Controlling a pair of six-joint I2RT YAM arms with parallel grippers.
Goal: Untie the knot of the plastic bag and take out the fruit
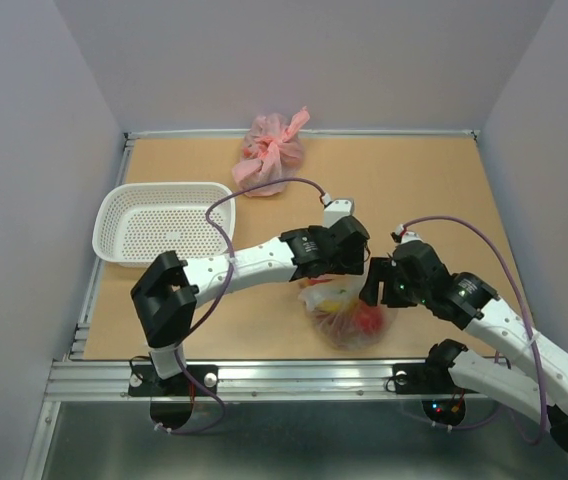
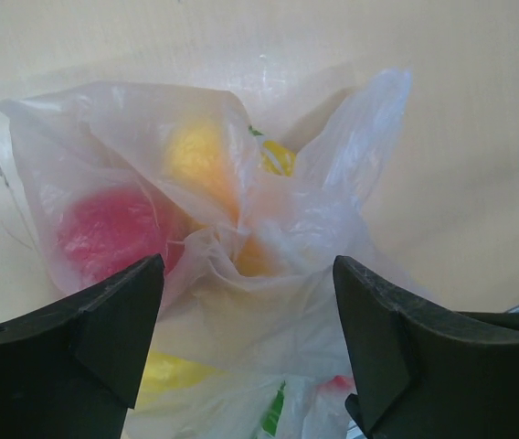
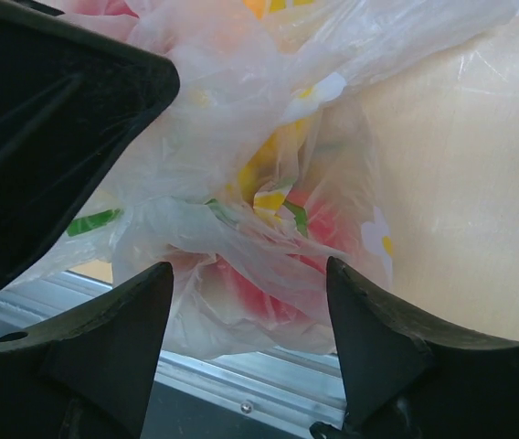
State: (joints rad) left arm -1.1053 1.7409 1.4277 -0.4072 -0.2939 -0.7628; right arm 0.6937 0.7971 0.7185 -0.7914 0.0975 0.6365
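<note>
The clear plastic bag (image 1: 346, 312) lies near the table's front edge with red and yellow fruit inside. In the left wrist view its twisted knot (image 2: 241, 242) sits just beyond my open left gripper (image 2: 248, 265), with loose ears rising either side. A red fruit (image 2: 104, 229) and a yellow fruit (image 2: 195, 151) show through the plastic. My left gripper (image 1: 342, 272) hangs over the bag's top. My right gripper (image 1: 376, 290) is at the bag's right side. It is open (image 3: 248, 265) around crumpled plastic (image 3: 259, 265) over a red fruit (image 3: 269, 297), and grips nothing.
A white basket (image 1: 159, 222) stands at the left. A tied pink bag (image 1: 272, 152) lies at the back centre. The metal rail (image 1: 264, 375) of the table's front edge runs just below the bag and shows in the right wrist view (image 3: 241, 389).
</note>
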